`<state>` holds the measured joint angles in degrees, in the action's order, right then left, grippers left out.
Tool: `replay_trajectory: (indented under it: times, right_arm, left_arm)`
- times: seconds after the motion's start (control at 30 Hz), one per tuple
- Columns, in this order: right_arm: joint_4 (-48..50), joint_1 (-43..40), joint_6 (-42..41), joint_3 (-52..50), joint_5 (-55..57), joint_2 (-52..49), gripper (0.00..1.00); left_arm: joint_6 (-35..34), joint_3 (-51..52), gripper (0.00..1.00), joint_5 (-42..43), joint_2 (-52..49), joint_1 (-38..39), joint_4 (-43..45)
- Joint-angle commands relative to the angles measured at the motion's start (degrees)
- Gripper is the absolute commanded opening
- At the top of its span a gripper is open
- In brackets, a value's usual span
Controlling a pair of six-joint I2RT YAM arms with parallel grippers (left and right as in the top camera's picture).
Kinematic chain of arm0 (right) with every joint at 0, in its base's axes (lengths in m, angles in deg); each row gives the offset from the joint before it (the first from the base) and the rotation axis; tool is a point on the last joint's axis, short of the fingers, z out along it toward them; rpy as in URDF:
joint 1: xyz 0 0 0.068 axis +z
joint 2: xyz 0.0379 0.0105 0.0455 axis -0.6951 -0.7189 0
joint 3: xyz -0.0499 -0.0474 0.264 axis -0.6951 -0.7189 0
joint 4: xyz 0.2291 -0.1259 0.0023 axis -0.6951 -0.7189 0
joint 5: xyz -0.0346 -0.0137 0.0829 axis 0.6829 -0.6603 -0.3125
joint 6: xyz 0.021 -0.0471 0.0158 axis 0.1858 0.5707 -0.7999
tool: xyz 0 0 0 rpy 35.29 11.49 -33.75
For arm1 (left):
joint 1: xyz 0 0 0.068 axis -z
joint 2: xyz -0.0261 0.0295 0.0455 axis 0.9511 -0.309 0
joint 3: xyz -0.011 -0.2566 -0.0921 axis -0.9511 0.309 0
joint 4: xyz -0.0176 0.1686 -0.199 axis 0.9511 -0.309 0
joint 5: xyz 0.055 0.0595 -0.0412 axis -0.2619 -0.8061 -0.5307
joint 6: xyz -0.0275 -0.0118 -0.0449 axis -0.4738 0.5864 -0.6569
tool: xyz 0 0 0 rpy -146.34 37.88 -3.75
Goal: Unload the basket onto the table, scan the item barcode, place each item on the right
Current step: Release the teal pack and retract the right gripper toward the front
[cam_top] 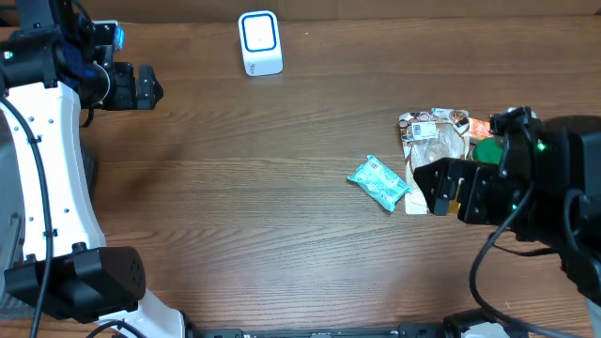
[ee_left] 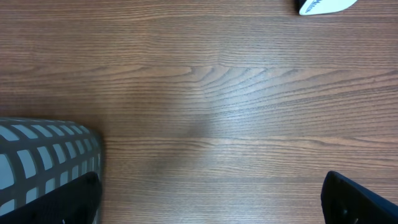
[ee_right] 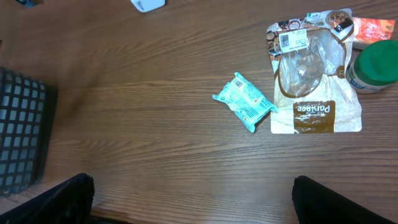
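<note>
A grey mesh basket (ee_left: 43,155) sits at the left edge of the table (cam_top: 282,235), close under the left gripper (cam_top: 150,87). Only its wall shows, so its contents cannot be told. At the right side stands a jar (ee_right: 375,65) with its green lid on, touching a flat snack bag (ee_right: 314,74). The bag's clear window shows pale food inside, and a barcode label (ee_right: 292,41) sits near its top. An orange packet (ee_right: 373,29) peeks out behind them. The teal packet (cam_top: 377,181) lies flat on the wood, and its right end meets the bag's lower left corner. The right gripper (cam_top: 434,186) hovers over that spot with its fingers (ee_right: 336,202) spread wide and nothing between them. The left gripper is likewise spread wide over bare wood and holds nothing. The white scanner (cam_top: 260,42) stands near the far edge, well apart from the packet. A broad stretch of open tabletop runs between the scanner, the basket and the cluster of goods at the right.
</note>
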<state>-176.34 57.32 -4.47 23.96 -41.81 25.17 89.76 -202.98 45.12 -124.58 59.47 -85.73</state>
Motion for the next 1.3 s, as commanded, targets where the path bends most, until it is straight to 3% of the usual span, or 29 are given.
replay_trajectory:
  times: [0.0, 0.17, 0.53, 0.7, 1.07, 1.27]
  right_arm:
    - [0.0, 0.3, 0.3, 0.9, -0.3, 1.3, 1.0]
    - [1.9, 1.9, 0.5, 0.1, 2.4, 1.2, 1.0]
    - [21.0, 2.1, 7.6, -13.2, 2.8, 7.2, 1.0]
    - [35.4, 2.0, 15.1, -28.6, 1.4, 16.9, 1.0]
    - [69.4, 1.1, 15.1, -66.2, 1.4, 42.5, 1.0]
    - [83.8, 1.1, 15.1, -81.7, 1.4, 53.0, 1.0]
  left_arm:
    - [0.6, 0.0, 1.0, 0.0, -0.1, -0.6, 0.1]
    - [0.6, 0.0, 1.0, 0.0, -0.1, -0.6, 0.1]
    - [0.6, 0.0, 1.0, 0.0, -0.1, -0.6, 0.1]
    - [0.6, 0.0, 0.99, 0.0, -0.1, -0.6, 0.1]
    - [0.6, 0.0, 1.0, 0.0, -0.1, -0.6, 0.1]
    - [0.6, 0.0, 1.0, 0.0, -0.1, -0.6, 0.1]
